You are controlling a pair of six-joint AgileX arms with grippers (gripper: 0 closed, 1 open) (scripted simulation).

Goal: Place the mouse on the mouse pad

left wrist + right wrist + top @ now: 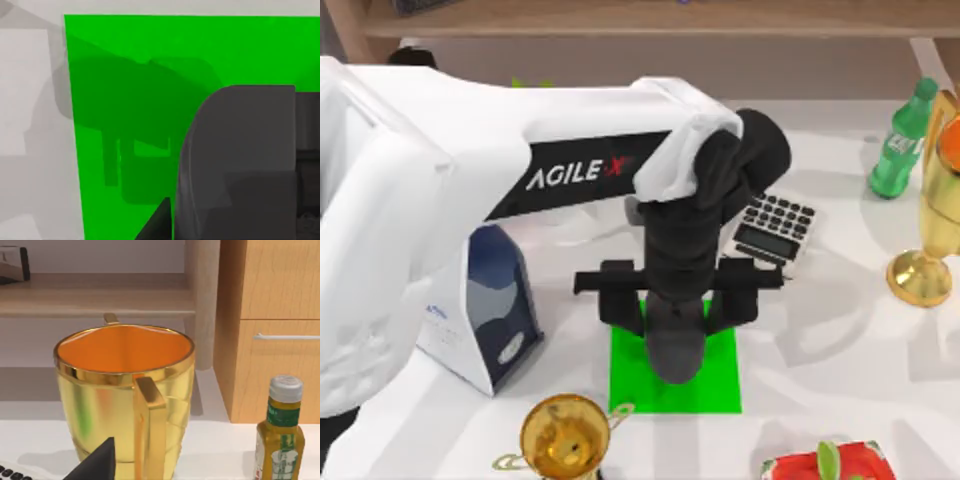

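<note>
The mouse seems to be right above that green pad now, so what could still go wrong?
The left gripper holds the mouse over the mouse pad. Possible risks:
1. The mouse sits roughly over the middle of the pad, but it might still land partly off it.
2. The golden trophy and calculator stand close; a wide retreat could knock them.

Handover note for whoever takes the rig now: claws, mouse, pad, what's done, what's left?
Left claw: over the mouse pad, near the table's front middle, closed on the mouse.
Right arm: parked at the table's right, facing a gold trophy cup.
Done: mouse picked up and brought above the green pad.
Left: whether the mouse touches the pad yet is unclear; lower if needed, release, pull the left arm back.
</note>
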